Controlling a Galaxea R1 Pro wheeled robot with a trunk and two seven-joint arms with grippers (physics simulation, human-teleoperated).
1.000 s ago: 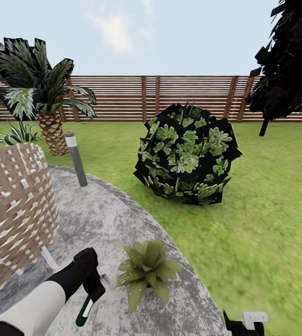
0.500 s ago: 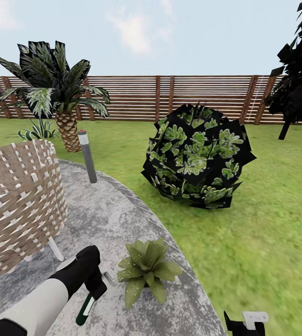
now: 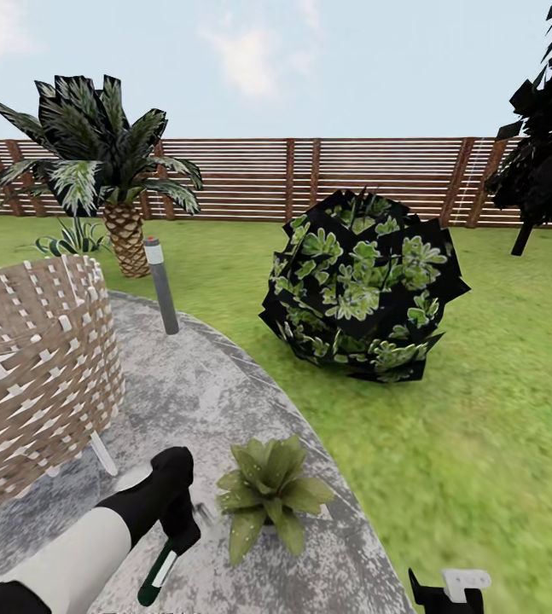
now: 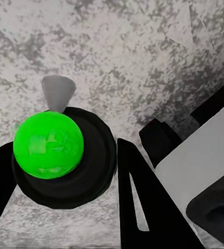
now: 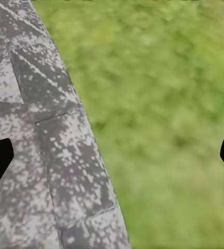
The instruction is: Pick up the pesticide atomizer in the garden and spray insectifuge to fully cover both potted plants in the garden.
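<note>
At the lower left of the head view, the left gripper [image 3: 176, 527] clasps the sprayer [image 3: 158, 573] beside a potted plant [image 3: 269, 495] on the patio [image 3: 182, 392] — spraying looks in hand. The right gripper [image 5: 112, 155] hangs with jaws spread, holding nothing; next, the nozzle should aim at the leaves — the second plant is unseen.

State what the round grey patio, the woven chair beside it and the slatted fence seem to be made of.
The round grey patio looks like mottled matte stone or concrete: speckled grey and white, with slab joints in the right wrist view. The woven tan and white chair appears to be wicker or rattan strips interlaced in a basket pattern, on thin white legs. The slatted brown fence looks like stained wood: horizontal boards between upright posts.
</note>
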